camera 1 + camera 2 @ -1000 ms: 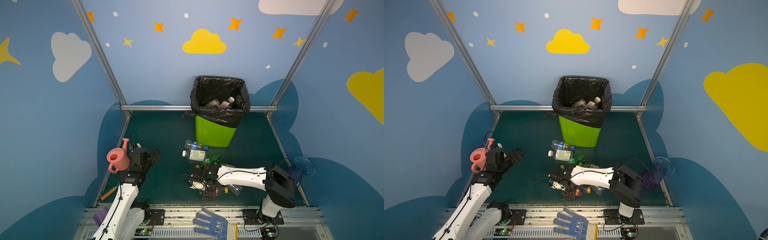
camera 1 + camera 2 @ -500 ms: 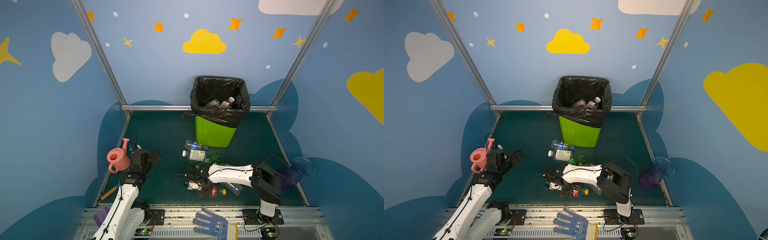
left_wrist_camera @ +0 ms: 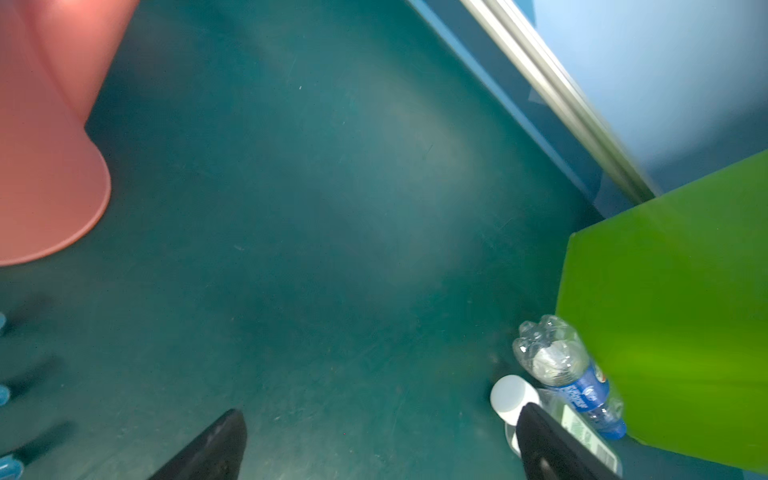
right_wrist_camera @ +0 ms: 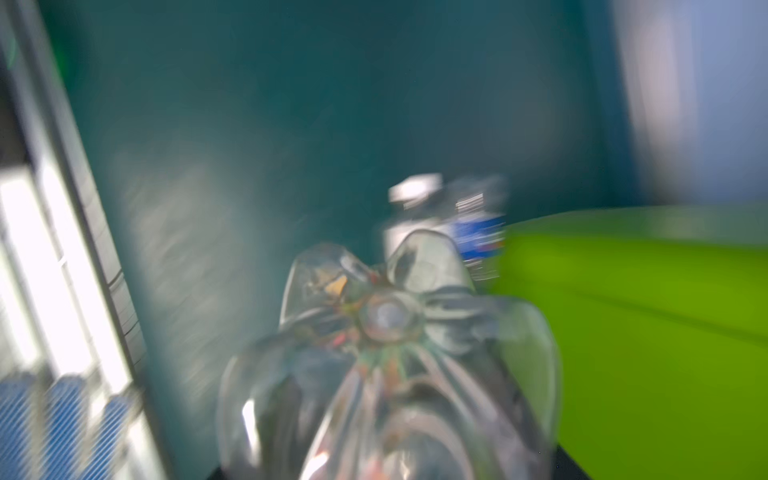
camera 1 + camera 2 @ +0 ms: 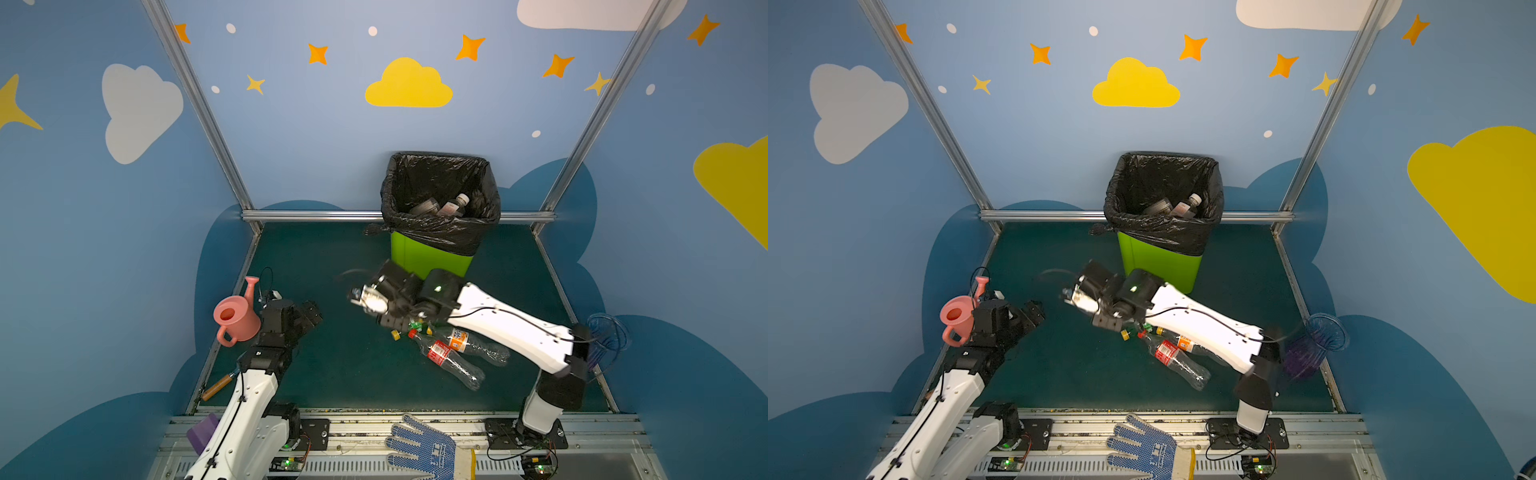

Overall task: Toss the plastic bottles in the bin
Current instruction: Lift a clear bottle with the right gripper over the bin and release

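Our right pincer point(image 5: 370, 300) is closed around a clear bottle point(image 4: 386, 365). The bottle's petal-shaped base points straight at the wrist camera. That picture is smeared, so we cannot tell where along the body the jaws bite. In both top views the load is held above the desk point(image 5: 340, 374), just left of centre and below-left of the bin point(image 5: 428, 257).

Past the held bottle, a blue-label bottle point(image 3: 575, 384) lies against the foot of the bin, with a white-capped bottle point(image 3: 513, 395) touching it. Both sit at the lower right of the left wrist view. Lower right of centre in a top view, a red-label bottle point(image 5: 446, 359) and an orange-label bottle point(image 5: 469, 345) lie side by side, their necks under the right forearm. More may be hidden beneath that arm.

Our left pincer point(image 5: 309, 313) hangs at the lower left beside the pink watering can point(image 5: 235, 318), jaws wide apart and empty.

At upper centre, two bottles point(image 5: 440, 206) show inside the bin's black bag point(image 5: 440, 237). Whether others lie deeper we cannot see.

We judge the job partly done. Some bottles are binned, one is in hand and must go up over the rim and be let go, and at least four wait on the desk.
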